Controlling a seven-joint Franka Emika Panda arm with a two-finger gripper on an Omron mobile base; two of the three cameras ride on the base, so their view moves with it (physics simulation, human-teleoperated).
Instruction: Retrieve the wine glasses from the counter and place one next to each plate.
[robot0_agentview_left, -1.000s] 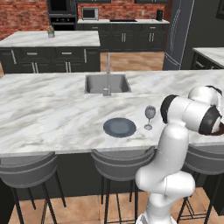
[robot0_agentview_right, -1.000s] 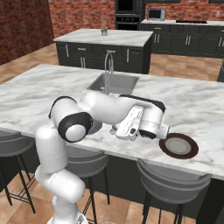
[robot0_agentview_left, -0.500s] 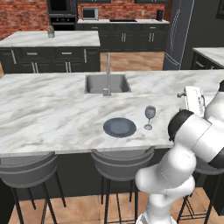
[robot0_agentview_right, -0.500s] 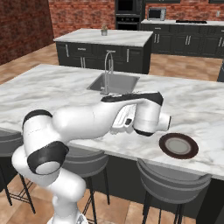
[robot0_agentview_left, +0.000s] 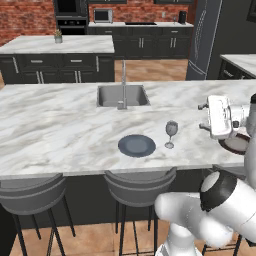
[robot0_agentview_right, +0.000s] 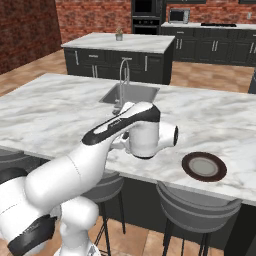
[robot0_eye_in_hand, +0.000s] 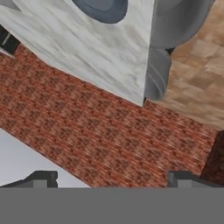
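Note:
One wine glass stands upright on the marble top with the sink, just right of the plain blue-grey plate. The brown-rimmed plate lies farther right near the front edge, partly behind my hand in the left base view. My gripper hovers right of the glass, a little apart from it, fingers pointing left, open and empty. In the hand view the fingertips stand wide apart and the blue-grey plate shows at the top. The counter with the cooktop runs along the back wall.
A sink with a tall faucet sits behind the plates. Grey stools line the front edge. An island with a potted plant stands between this top and the back counter. A brick wall rises at the left.
The arm has swung round, its elbow dropping low in front of the stools, and the hand has turned to face left. The glass and both plates have stayed put.

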